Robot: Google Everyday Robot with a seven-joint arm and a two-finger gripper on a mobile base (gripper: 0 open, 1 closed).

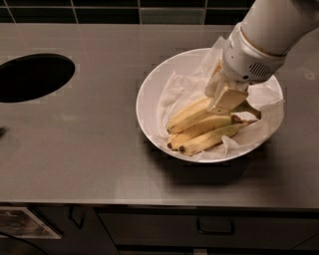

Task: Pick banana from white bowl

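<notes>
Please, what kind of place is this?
Probably a kitchen: a steel counter with a round hole, dark wall tiles behind, drawers below. The tool is at the bananas in the white bowl.

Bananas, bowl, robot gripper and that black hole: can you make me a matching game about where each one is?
Things:
1. bananas
2. white bowl
3. gripper
4. dark round hole

Places:
A. in the counter, far left
B. low over the bananas' right end, inside the bowl
C. lying on crumpled paper in the bowl
D. on the grey counter, right of the middle

Pairs: 1-C, 2-D, 3-B, 4-A.
</notes>
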